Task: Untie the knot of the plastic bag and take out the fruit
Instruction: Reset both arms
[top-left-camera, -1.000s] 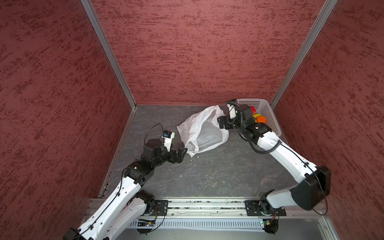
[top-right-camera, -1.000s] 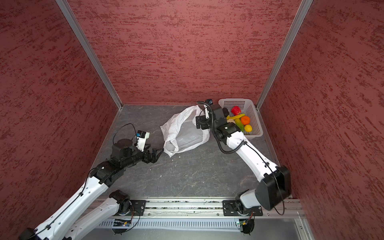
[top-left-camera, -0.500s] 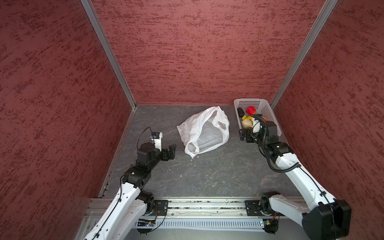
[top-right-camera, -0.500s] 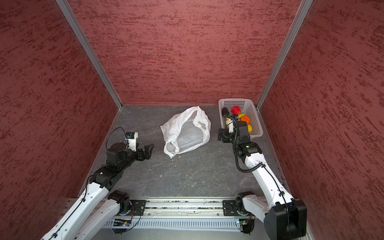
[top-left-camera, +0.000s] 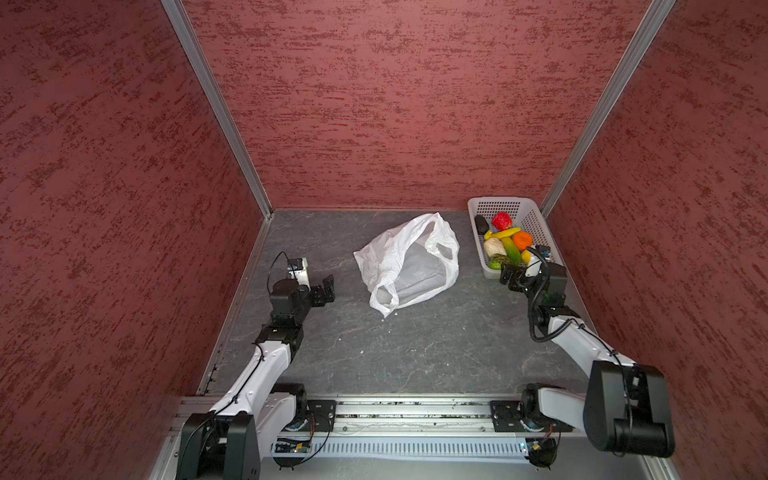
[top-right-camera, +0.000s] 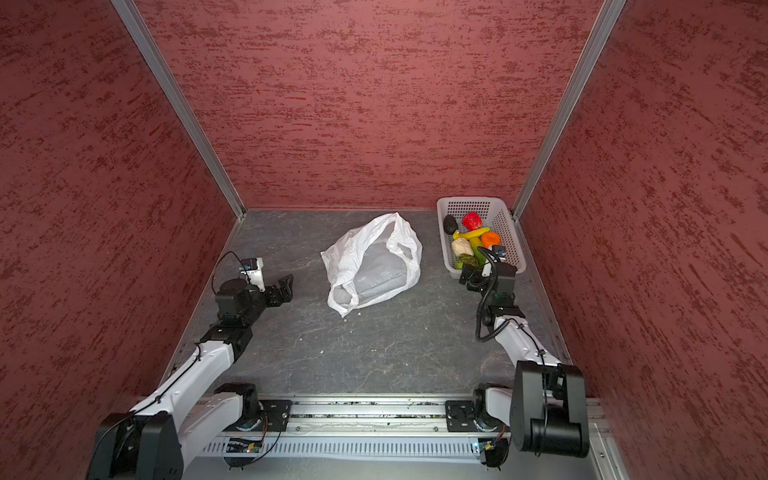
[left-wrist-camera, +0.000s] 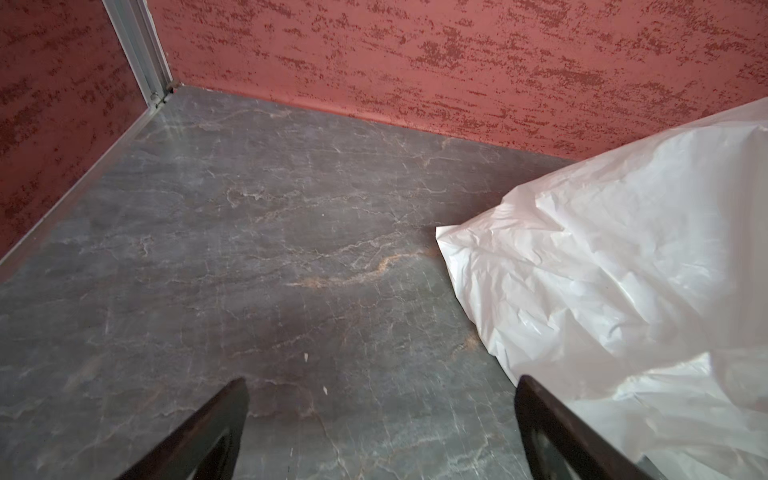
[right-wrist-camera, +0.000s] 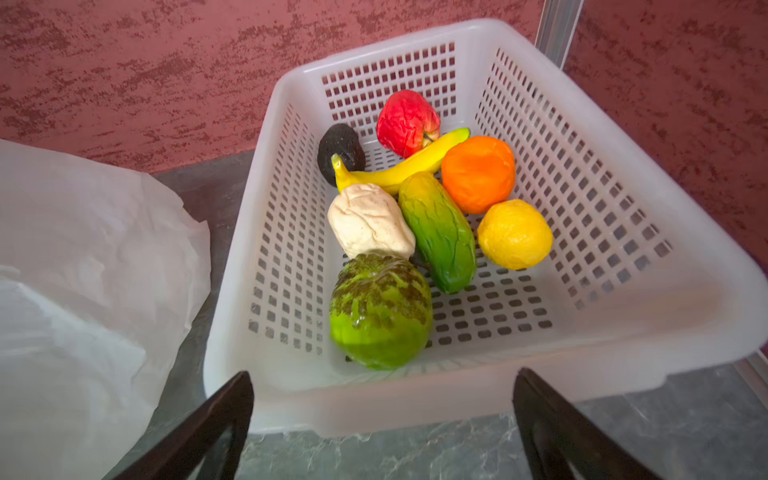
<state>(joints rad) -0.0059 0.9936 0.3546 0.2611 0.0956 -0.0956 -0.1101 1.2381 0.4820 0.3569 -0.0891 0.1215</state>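
Pulled back from the plastic bag (top-left-camera: 409, 262) since a second ago, your left jaws and right jaws both gape wide, holding nothing. Between them the bag lies slack on the desk (top-left-camera: 415, 345), handles untied. The fruit (top-left-camera: 505, 241) sits in the basket (top-left-camera: 536, 224) beside your right jaws. You look finished.

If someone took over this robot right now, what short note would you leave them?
Left gripper: open, empty, near the plastic bag, not touching.
Right gripper: open, empty, at the near end of the basket.
Bag lies untied and slack on the table, no fruit showing inside.
Fruit: eight pieces in the basket.
Left to do: probably nothing; just confirm the bag is empty.
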